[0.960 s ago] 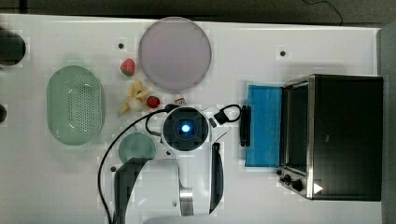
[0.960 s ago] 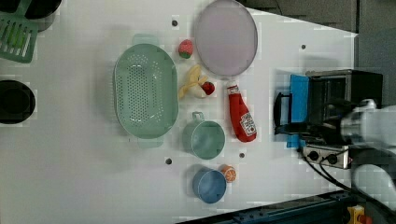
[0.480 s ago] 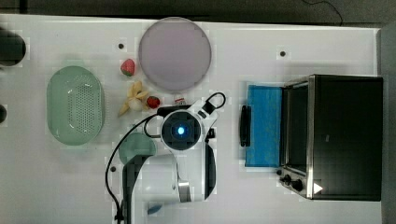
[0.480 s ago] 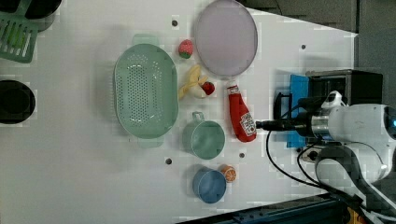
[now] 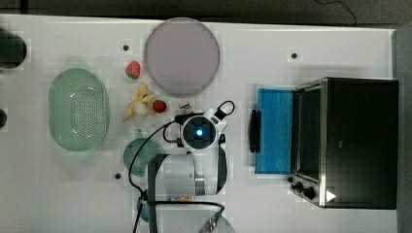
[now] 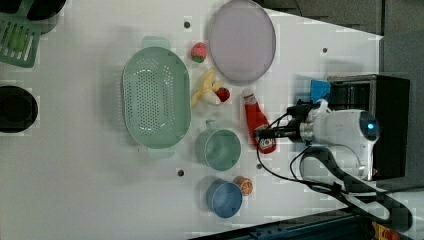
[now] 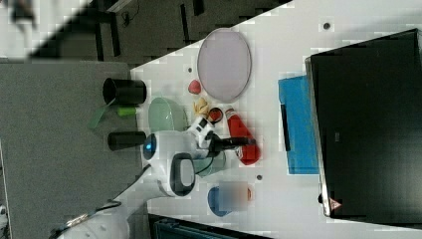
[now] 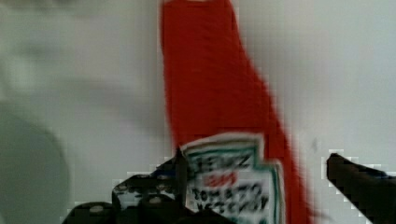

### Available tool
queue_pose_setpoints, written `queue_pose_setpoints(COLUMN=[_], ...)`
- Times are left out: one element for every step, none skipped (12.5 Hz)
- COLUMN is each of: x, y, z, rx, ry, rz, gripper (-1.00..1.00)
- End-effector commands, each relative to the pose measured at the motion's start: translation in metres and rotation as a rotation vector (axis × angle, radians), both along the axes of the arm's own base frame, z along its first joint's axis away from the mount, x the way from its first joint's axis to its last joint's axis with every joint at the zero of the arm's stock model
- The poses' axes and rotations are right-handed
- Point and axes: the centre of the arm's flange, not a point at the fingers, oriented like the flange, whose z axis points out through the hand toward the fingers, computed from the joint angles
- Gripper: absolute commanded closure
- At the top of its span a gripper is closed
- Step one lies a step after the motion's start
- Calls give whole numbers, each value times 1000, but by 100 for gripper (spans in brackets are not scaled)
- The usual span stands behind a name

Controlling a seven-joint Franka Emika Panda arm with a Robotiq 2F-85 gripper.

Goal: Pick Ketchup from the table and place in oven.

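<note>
The ketchup (image 6: 254,116) is a red squeeze bottle lying flat on the white table (image 5: 316,39), its white cap pointing at the purple plate. My gripper (image 6: 264,134) is down over its labelled end. The wrist view has the bottle (image 8: 205,84) running away between my open fingers (image 8: 359,182), one on each side of the label and neither visibly pressing on it. In the right view my gripper (image 7: 245,142) lies across the bottle (image 7: 239,128). The oven (image 5: 354,141) stands at the top view's right, its blue-faced door (image 5: 274,131) folded down toward the arm.
Near the cap lie a peeled banana (image 5: 138,104) and a small strawberry (image 5: 159,106). A purple plate (image 5: 182,56), a green colander (image 5: 77,115), a green cup (image 6: 218,148), a blue cup (image 6: 223,197) and an orange piece (image 6: 243,185) crowd the side away from the oven.
The hand has come down until its fingers straddle the ketchup. The fingers have stayed open and the bottle has not moved.
</note>
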Motion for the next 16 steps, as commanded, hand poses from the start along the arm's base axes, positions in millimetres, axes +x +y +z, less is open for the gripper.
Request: queue_pose_setpoints(x=[10,9,8,7,7,7,8,9,12,15,17,18,17,16,16,15], y=[16,17,18,17,15,15,16,16,16,15,15,16,15,15,14,13], z=[8,4,2,0,-1,-1,1,4,12,26,47,73,103,134,166,193], rx=[15,15,15,15,14,14,15,15,15,14,12,8,5,-2,-13,-34], ry=[-51,-42,-38,-34,-34,-35,-40,-46,-60,-77,-87,-83,-79,-78,-85,-93], rz=[57,59,60,58,56,55,57,57,56,53,53,53,52,52,59,75], gripper=[-100,-100,-100,-100,-69,-43,-24,-24,-24,-24,-24,-24,-24,-24,-24,-24])
